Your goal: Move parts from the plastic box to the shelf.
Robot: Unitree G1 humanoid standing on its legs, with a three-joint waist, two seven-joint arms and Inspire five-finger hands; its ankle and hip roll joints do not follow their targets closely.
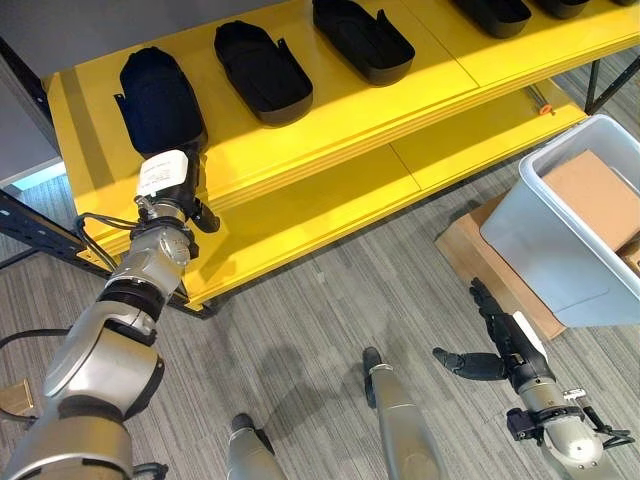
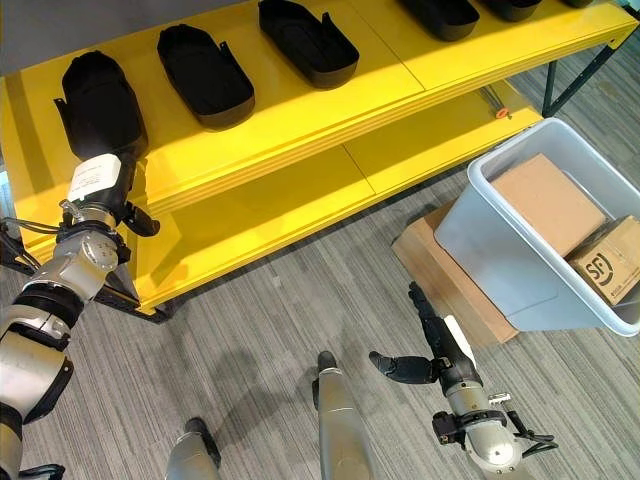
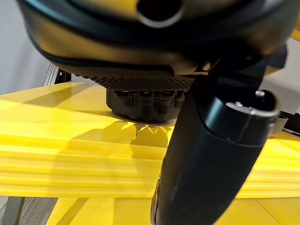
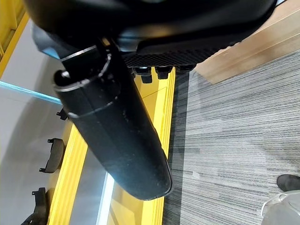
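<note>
We see the left robot hand [image 1: 165, 180] at a black part [image 1: 158, 100] on the yellow shelf [image 1: 300, 150], not gripping it; the right robot hand [image 1: 495, 340] hangs open below the plastic box [image 1: 560, 250].

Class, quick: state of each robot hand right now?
Left hand: on the black part on the shelf; open, not holding it.
Right hand: open, holding nothing.

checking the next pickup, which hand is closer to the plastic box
Right. The right hand hangs open over the floor just beside the plastic box; the left hand is far across at the yellow shelf.
</note>
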